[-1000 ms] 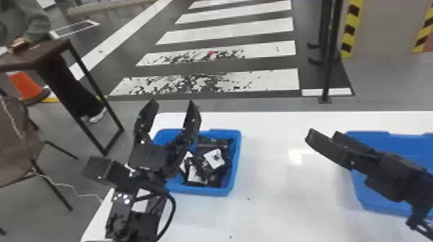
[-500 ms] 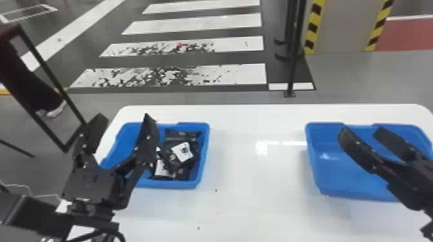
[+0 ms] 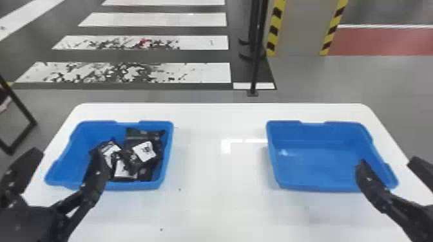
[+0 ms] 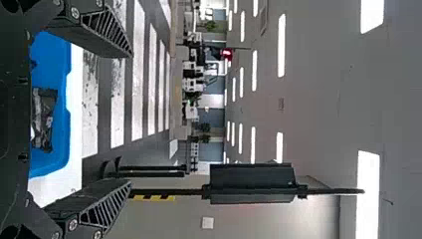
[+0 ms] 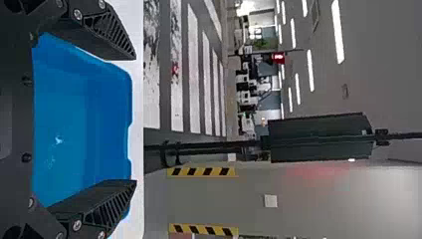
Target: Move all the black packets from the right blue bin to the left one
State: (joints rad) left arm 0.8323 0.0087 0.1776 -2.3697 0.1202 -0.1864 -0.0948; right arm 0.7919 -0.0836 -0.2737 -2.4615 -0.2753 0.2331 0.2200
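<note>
In the head view my left gripper [image 3: 66,161] stands open at the near left of the left blue bin [image 3: 166,161], one finger overlapping the bin. Several black packets [image 3: 132,141] with white labels lie heaped in that bin's right part. My right gripper [image 3: 389,167] is open at the near right corner of the right blue bin [image 3: 309,161], whose visible floor is bare. The left wrist view has the open left gripper [image 4: 132,119] with a black packet [image 4: 45,119] in the bin behind. In the right wrist view the right gripper [image 5: 135,119] is open, holding nothing.
Both bins rest on a white table [image 3: 219,199], with a wide strip of tabletop between them. Past its far edge a black post [image 3: 257,48] stands on the floor. A dark frame leg [image 3: 19,112] is at the far left.
The head view has swung right and down, so both bins sit further left in it. Both grippers now appear lower in the view, the right one nearer its bin's outer corner.
</note>
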